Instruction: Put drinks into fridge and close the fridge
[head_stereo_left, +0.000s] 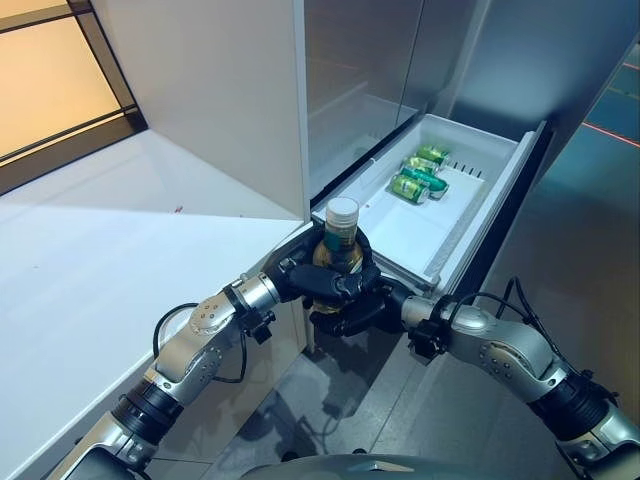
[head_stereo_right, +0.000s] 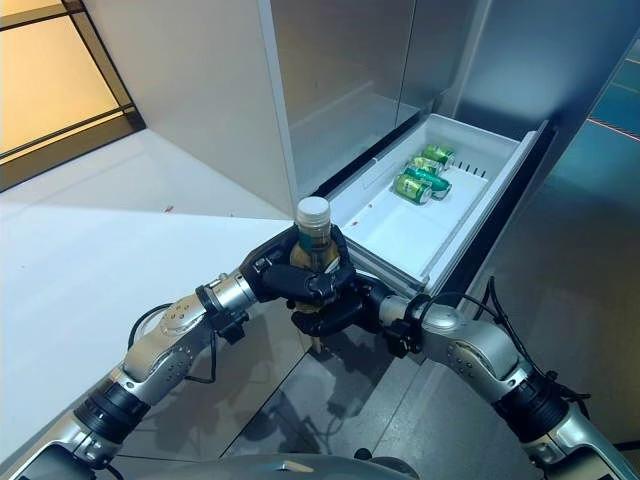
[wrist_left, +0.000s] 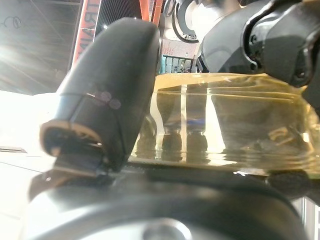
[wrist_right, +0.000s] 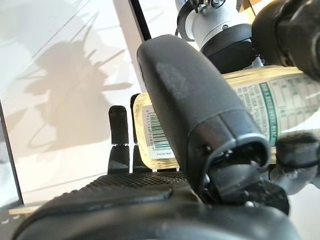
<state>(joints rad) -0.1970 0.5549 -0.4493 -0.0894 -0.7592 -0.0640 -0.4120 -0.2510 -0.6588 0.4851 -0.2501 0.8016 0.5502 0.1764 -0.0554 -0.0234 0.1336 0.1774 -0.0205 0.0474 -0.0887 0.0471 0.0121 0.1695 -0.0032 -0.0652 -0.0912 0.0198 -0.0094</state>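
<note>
An upright bottle (head_stereo_left: 341, 240) of yellow drink with a white cap is gripped by both hands in front of the fridge's pulled-out white drawer (head_stereo_left: 478, 215). My left hand (head_stereo_left: 303, 279) is curled round its upper body, and my right hand (head_stereo_left: 352, 314) is curled round its lower part from the other side. In the left wrist view the bottle (wrist_left: 225, 125) shows past the thumb; in the right wrist view its label (wrist_right: 260, 100) lies under the right hand's thumb. Several green cans (head_stereo_left: 418, 176) lie at the drawer's far end. The near part of the drawer is bare white.
A white counter (head_stereo_left: 110, 250) runs along the left, ending at the fridge's tall white side panel (head_stereo_left: 220, 90). The steel fridge doors (head_stereo_left: 370, 60) rise behind the drawer. Grey floor (head_stereo_left: 560, 250) lies to the right of the drawer front.
</note>
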